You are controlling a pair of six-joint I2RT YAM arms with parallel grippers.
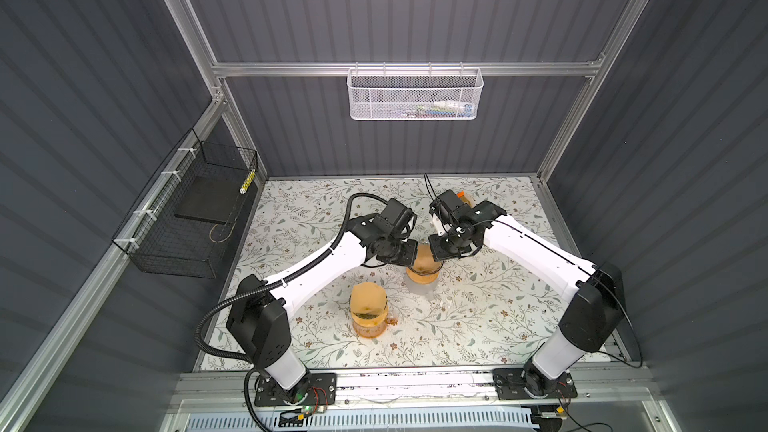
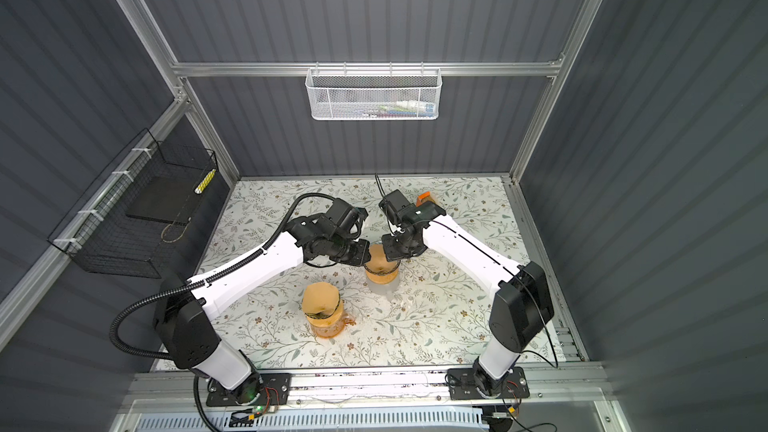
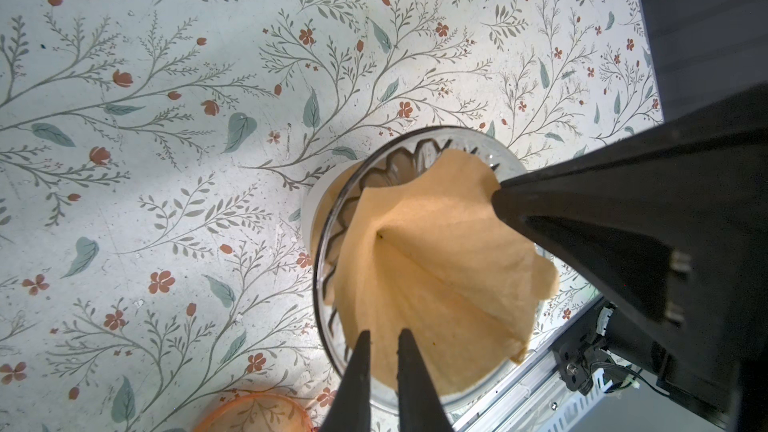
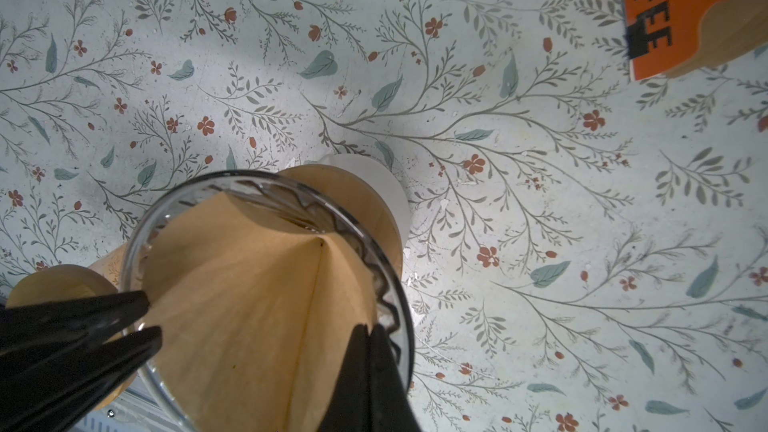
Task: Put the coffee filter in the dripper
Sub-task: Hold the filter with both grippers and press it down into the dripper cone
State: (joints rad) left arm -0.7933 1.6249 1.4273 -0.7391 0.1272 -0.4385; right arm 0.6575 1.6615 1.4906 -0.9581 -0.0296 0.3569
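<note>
The brown paper coffee filter (image 1: 423,261) (image 2: 377,261) stands as an open cone inside the glass dripper (image 1: 422,280) (image 4: 257,191) at the table's middle. My right gripper (image 4: 370,328) (image 1: 436,251) is shut on the filter's top edge beside the rim, and the paper rises to its tip (image 3: 496,197). At the opposite side of the rim my left gripper (image 3: 383,334) (image 1: 409,257) stands with a narrow gap between its fingers. Filter paper shows through that gap and nothing looks clamped. In both top views the wrists hide the fingertips.
A second, orange dripper (image 1: 369,317) (image 2: 326,315) with a filter in it stands nearer the front, between the arms. An orange filter box (image 1: 463,197) (image 4: 681,14) lies behind the right wrist. A black wire basket (image 1: 187,218) hangs on the left wall.
</note>
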